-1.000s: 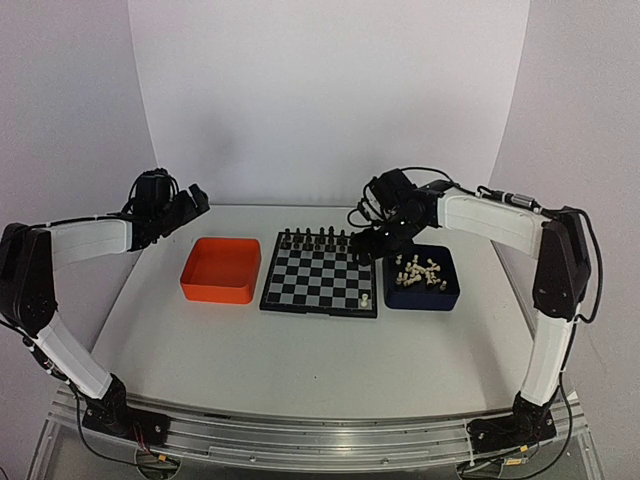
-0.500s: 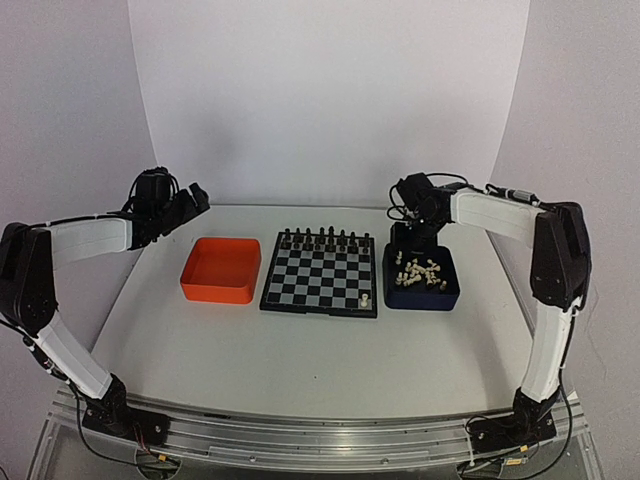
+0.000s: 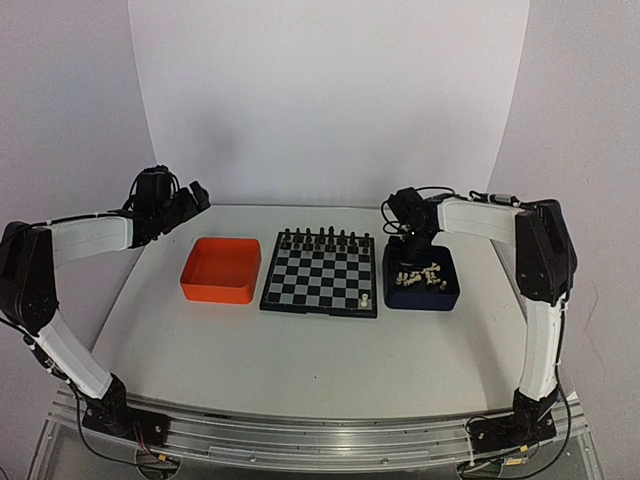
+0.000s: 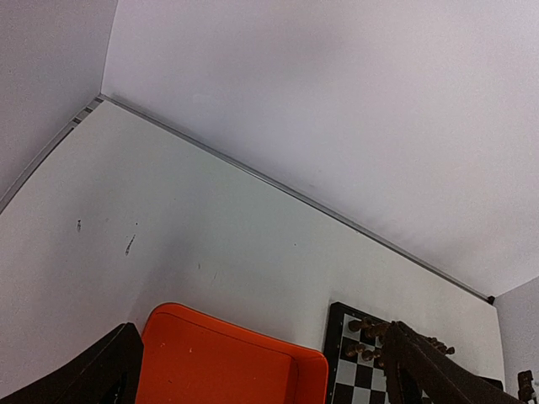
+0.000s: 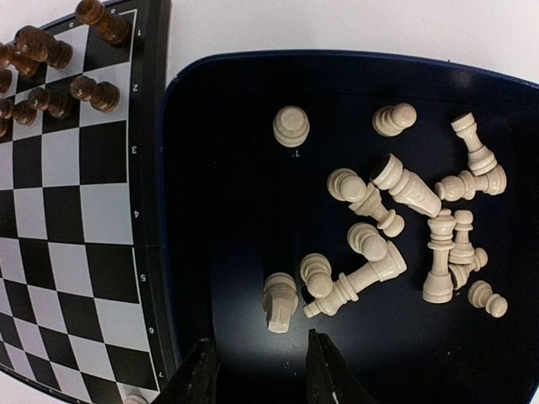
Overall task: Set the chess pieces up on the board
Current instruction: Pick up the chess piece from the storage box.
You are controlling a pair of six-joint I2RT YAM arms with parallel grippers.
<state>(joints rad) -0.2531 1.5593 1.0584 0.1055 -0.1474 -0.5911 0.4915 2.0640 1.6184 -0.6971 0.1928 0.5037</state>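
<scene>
The white chess pieces lie almost all in the dark blue tray, which sits just to the right of the board. There are more than a dozen of them, most tipped on their sides and tangled in a loose heap toward the tray's right half. A few lie apart nearer the left wall. Only one white piece stands on the board, upright on the near right corner square. The black pieces are lined up along the far edge.

Judging from this, the task is barely begun. One corner is filled, and the rest of the two near rows has yet to be stocked from the tray.

The right gripper hangs over the near left part of the tray. Its fingers stand partly apart, with a narrow gap between them. Only bare tray floor shows in that gap, so it grips nothing. One fallen piece lies just ahead of the fingertips, not touching them. This looks like the next piece to be picked up.

The left gripper is raised well off to the left, beyond the orange tray. Its fingers are spread wide and hold nothing.
</scene>
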